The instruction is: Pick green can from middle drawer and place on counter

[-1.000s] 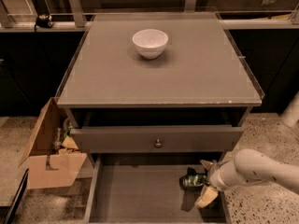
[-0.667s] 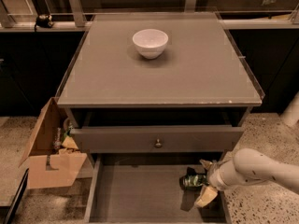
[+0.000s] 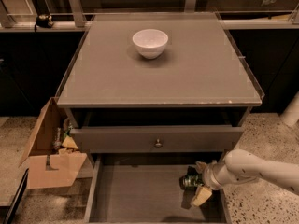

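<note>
The green can [image 3: 189, 180] lies on its side in the open middle drawer [image 3: 135, 195], at its right side near the back. My gripper [image 3: 199, 181] reaches in from the right with one finger above and one [image 3: 202, 196] below the can, its jaws set around the can. The white arm [image 3: 252, 168] comes from the right edge. The counter [image 3: 154, 73] above is a flat grey-brown top with a white bowl [image 3: 150, 43] on it.
The upper drawer with a round knob [image 3: 158, 143] is pulled out a little above the middle drawer. An open cardboard box [image 3: 49, 148] with items stands on the speckled floor to the left. Dark cabinets line the back.
</note>
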Robot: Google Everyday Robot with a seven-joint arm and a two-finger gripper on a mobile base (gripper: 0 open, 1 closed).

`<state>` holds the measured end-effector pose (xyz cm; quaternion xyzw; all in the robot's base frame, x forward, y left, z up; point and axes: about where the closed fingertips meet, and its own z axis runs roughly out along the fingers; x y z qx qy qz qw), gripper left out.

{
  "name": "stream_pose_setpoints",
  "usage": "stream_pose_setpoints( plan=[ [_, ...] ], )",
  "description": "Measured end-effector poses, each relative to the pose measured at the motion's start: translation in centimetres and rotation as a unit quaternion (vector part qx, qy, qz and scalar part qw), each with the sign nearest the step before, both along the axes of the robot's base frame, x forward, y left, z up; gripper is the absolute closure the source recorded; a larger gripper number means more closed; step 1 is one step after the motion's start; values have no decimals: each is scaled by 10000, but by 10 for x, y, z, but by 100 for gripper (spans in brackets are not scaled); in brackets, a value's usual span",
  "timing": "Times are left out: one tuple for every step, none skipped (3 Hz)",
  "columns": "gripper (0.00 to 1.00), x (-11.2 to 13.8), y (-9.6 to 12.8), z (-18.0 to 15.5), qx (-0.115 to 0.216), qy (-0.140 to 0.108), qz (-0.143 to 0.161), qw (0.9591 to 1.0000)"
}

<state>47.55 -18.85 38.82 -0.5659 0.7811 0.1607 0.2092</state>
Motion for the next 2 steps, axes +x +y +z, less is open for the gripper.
stream_pose_setpoints(
  plan=[
    [0,3,1,-16,2,117,-21,9999],
    [2,4,-1,-42,-20,393,-99,9992]
  ],
)
